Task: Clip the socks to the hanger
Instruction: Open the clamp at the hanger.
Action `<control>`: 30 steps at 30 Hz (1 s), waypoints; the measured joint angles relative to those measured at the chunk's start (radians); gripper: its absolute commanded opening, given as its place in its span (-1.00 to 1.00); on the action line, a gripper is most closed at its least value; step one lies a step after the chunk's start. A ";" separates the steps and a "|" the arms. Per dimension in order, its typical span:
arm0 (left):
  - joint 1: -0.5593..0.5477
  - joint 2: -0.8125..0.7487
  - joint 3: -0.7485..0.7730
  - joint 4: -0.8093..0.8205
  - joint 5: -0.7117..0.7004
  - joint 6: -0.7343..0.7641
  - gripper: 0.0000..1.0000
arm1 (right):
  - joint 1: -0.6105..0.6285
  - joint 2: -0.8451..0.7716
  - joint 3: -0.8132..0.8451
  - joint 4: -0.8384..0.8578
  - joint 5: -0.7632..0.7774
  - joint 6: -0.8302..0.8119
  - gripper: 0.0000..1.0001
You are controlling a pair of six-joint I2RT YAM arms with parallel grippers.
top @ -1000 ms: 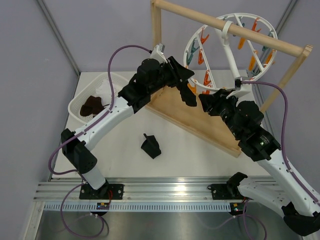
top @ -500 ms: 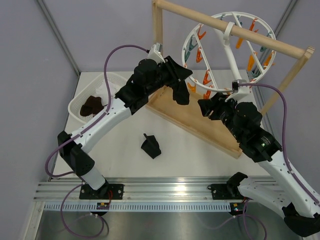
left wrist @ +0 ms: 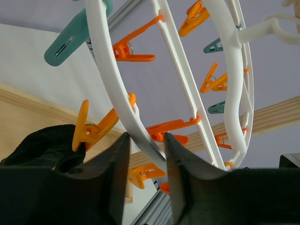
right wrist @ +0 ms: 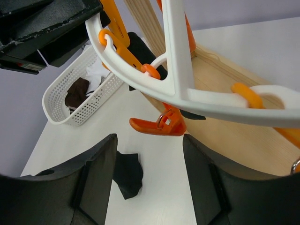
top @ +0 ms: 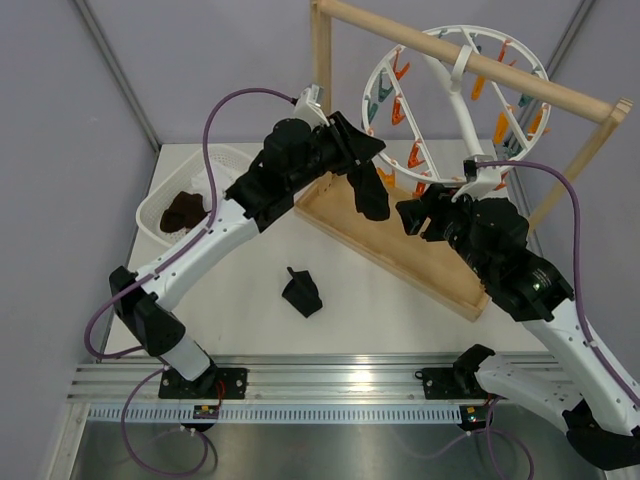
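Watching black sock (top: 368,192) at hanger (left wrist: 110,79) rim: soft, light, floppy; I'd pinch cuff; left hand (left wrist: 145,138) part-open, empty; right hand (right wrist: 149,140) wide, empty.

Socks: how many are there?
4: a black sock on the table, another black sock dangling by the hanger, a brown sock and white sock in the basket; maybe more hidden.

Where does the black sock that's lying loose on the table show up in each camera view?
Top external: the black sock lies just left of centre, on the tabletop.
Left wrist: not in it.
Right wrist: lower left, below the white basket.
Shared landmark: the white hanger, seen in all three views.
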 measured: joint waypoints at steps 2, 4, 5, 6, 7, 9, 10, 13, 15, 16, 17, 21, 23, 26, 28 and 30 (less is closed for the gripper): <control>0.000 -0.001 0.000 0.000 -0.001 0.012 -0.02 | 0.000 0.007 0.006 -0.007 0.001 -0.007 0.32; 0.000 -0.008 0.000 0.000 -0.005 0.028 0.22 | 0.000 0.008 0.018 -0.024 0.003 -0.012 0.32; 0.000 -0.012 0.000 0.000 -0.006 0.033 0.28 | 0.000 0.006 0.024 -0.031 0.003 -0.013 0.32; 0.000 -0.020 -0.001 0.000 -0.008 0.042 0.34 | 0.000 0.002 0.029 -0.039 0.005 -0.013 0.32; 0.000 -0.032 -0.006 0.000 -0.013 0.053 0.46 | 0.000 -0.003 0.033 -0.045 0.007 -0.014 0.32; 0.000 -0.067 -0.027 -0.002 -0.032 0.077 0.57 | 0.000 -0.014 0.037 -0.054 0.008 -0.013 0.33; 0.000 -0.087 -0.037 -0.004 -0.042 0.089 0.60 | 0.000 -0.018 0.038 -0.055 0.008 -0.014 0.33; 0.000 -0.160 -0.075 -0.014 -0.076 0.138 0.64 | 0.000 -0.015 0.057 -0.064 0.000 -0.013 0.32; -0.006 -0.215 -0.109 -0.015 -0.103 0.179 0.67 | 0.000 0.000 0.081 -0.089 -0.008 -0.012 0.33; -0.013 -0.249 -0.135 -0.014 -0.125 0.206 0.67 | 0.000 0.013 0.101 -0.108 -0.018 -0.011 0.32; -0.024 -0.287 -0.166 -0.008 -0.141 0.233 0.68 | 0.000 0.029 0.125 -0.128 -0.028 -0.009 0.33; -0.103 -0.421 -0.295 0.024 -0.194 0.342 0.69 | 0.002 0.093 0.220 -0.198 -0.055 -0.003 0.34; -0.135 -0.457 -0.338 0.032 -0.210 0.386 0.69 | 0.002 0.118 0.249 -0.213 -0.074 -0.003 0.33; -0.163 -0.486 -0.400 0.050 -0.227 0.441 0.70 | 0.002 0.141 0.258 -0.209 -0.105 -0.002 0.33; -0.174 -0.497 -0.456 0.067 -0.236 0.471 0.70 | 0.003 0.158 0.258 -0.209 -0.135 -0.002 0.32; -0.188 -0.498 -0.504 0.087 -0.238 0.493 0.70 | 0.003 0.175 0.261 -0.208 -0.164 -0.001 0.32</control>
